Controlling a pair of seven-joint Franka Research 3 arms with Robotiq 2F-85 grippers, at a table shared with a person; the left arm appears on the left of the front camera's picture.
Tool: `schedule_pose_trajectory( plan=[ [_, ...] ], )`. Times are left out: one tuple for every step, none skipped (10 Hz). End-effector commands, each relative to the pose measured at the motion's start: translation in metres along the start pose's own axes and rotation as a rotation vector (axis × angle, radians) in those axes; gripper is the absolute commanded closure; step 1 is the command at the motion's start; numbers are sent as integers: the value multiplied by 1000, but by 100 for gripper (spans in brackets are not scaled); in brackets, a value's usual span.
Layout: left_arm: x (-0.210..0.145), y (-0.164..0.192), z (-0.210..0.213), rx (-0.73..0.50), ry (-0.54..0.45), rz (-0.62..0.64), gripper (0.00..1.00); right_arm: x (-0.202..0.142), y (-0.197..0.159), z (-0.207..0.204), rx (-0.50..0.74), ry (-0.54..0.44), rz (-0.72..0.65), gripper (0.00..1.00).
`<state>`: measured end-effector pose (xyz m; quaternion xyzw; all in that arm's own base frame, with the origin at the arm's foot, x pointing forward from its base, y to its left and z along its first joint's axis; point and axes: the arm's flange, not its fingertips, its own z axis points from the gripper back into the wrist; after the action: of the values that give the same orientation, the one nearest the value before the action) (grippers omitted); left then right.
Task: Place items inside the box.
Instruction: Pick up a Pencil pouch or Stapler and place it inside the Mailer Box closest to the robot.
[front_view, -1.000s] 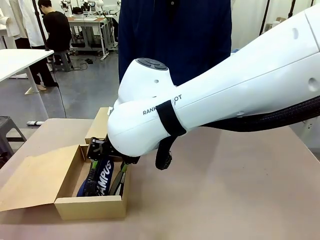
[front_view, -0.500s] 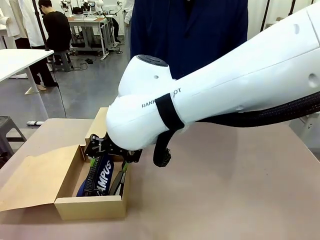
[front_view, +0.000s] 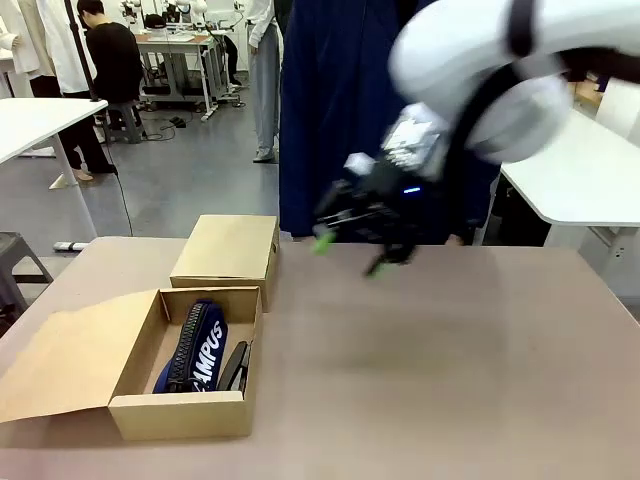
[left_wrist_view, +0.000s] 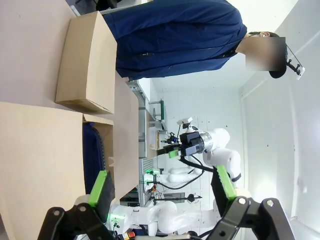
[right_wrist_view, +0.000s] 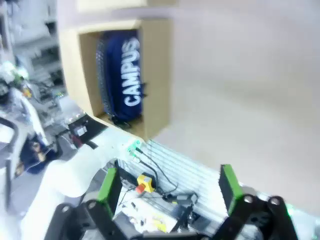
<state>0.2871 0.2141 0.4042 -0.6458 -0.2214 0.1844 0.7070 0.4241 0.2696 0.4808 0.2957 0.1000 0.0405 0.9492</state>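
Your right end effector (front_view: 352, 252) hangs in the air at the upper middle of the front view, blurred, its two green-tipped fingers spread apart and carrying nothing; in the right wrist view the same end effector (right_wrist_view: 169, 187) rises from the bottom edge with a wide gap between its green pads (right_wrist_view: 108, 183). Your left end effector (left_wrist_view: 162, 189) also stands released in the left wrist view, its fingers well apart at the bottom of the frame with nothing between them. Down at the lower left of the front view you have the open cardboard box (front_view: 178, 412) resting on the worktop (front_view: 430, 380), its flap (front_view: 70, 350) folded out toward the left edge of the frame. Inside it lies the navy pouch (front_view: 193, 345) with white lettering, lengthwise along the box, and just beside it on its right, against the box wall, a black stapler (front_view: 235, 368). The right wrist view shows that pouch (right_wrist_view: 122, 75) in the box at the upper left of the frame. A second, closed cardboard box (front_view: 227, 250) sits just behind the open one, touching its far end. A person in a dark blue coat (front_view: 335, 120) stands at the far side of the worktop, behind your right arm.
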Motion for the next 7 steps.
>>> schedule_pose_trajectory(
  plan=[
    [-1,0,-1,-17,-3,-16,0,-21,-95,58,105,10,-59,0],
    [-1,0,-1,-17,-3,-16,0,-33,-132,84,186,11,-37,0],
    [-1,0,-1,-17,-3,-16,0,-47,-178,111,277,-21,-39,0],
    [-1,0,-1,-17,-3,-16,0,-64,-235,135,392,-76,-63,0],
    [-1,0,-1,-17,-3,-16,0,-84,-285,147,531,-83,-20,0],
    [-1,0,-1,-17,-3,-16,0,-106,-332,150,677,-114,39,0],
    [-1,0,-1,-17,-3,-16,0,-124,-369,144,790,-175,40,0]
  ],
)
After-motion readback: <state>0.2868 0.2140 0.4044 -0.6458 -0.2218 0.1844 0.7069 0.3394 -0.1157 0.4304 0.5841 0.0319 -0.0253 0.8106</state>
